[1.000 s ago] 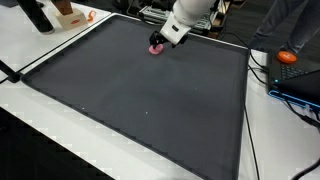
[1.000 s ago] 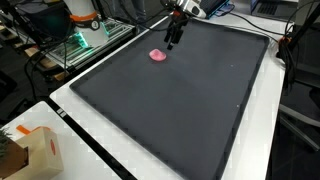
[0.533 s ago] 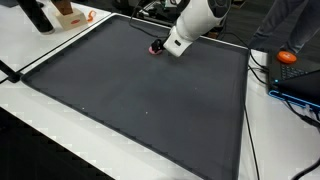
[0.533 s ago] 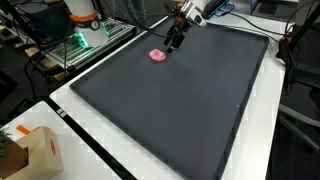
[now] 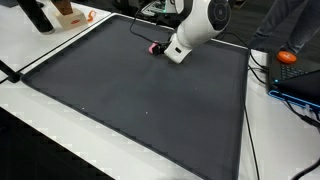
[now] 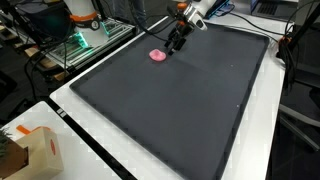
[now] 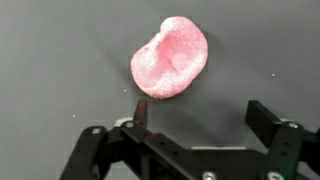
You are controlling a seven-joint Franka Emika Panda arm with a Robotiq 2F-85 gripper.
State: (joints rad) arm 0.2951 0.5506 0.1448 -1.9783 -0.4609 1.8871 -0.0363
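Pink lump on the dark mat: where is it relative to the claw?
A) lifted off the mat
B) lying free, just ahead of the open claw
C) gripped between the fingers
B: the wrist view shows the pink lump beyond the open claw, not between its fingers.

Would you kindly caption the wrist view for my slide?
Open tool facing a pink lump lying on a dark mat.

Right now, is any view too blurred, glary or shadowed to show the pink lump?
Wrist view: the pink lump is evenly lit, slightly soft, no glare off the dark mat. In an exterior view the lump is small but distinct; in an exterior view the gripper covers most of it.
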